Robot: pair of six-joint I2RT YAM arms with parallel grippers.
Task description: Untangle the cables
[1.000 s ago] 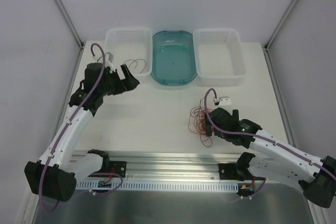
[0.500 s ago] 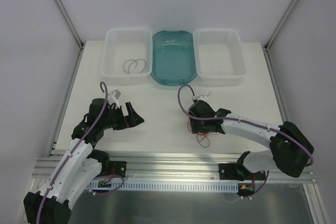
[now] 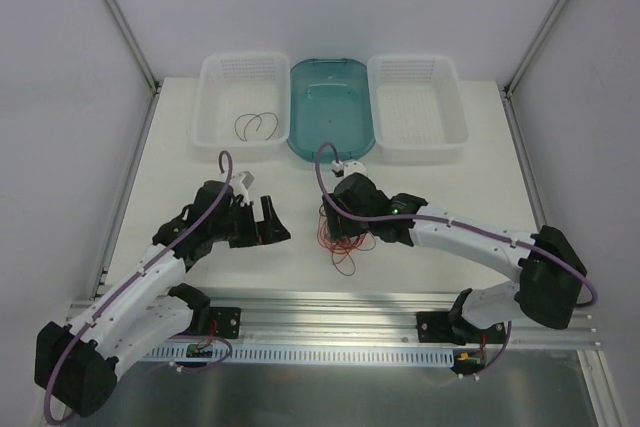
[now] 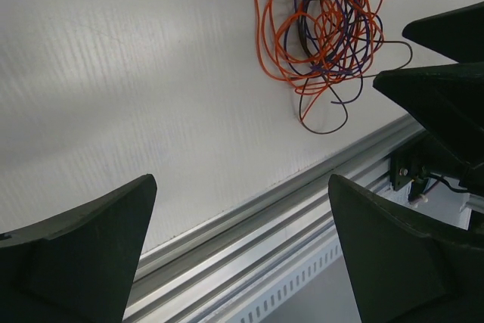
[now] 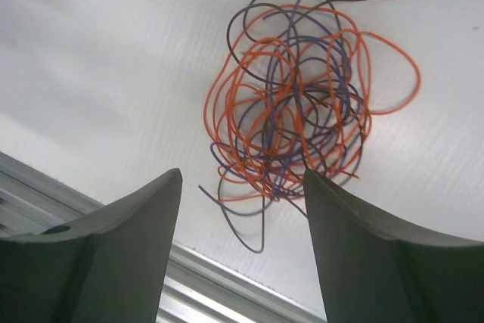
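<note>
While both arms lean in over the white counter (image 3: 450, 202), the cables (image 3: 341, 240) lie as one snarl toward its near middle, just short of the aluminium rail (image 3: 320, 303). Orange strands dominate, with dark brown and blue-purple ones threaded through them. One brown tail leaves the knot and runs off to the upper right in the right wrist view.

Noted of the right pincer (image 3: 337, 225): directly over the snarl, pointing down at it. Jaws parted and released. Its fingertips (image 5: 165, 191) hover well above the loops, which lie loose on the counter below them.

Noted of the left pincer (image 3: 272, 228): just left of the snarl, apart from it, turned toward it. Jaws spread fully wide, gripping nothing. From its wrist view the snarl sits ahead and right of centre.

Far edge: three containers in a row, side by side. These are a white basket (image 3: 207, 97), a teal tray (image 3: 330, 119) and a second white basket (image 3: 415, 112). The left basket holds a separate dark strand (image 3: 256, 125), curled in two loops, well apart from the snarl.
</note>
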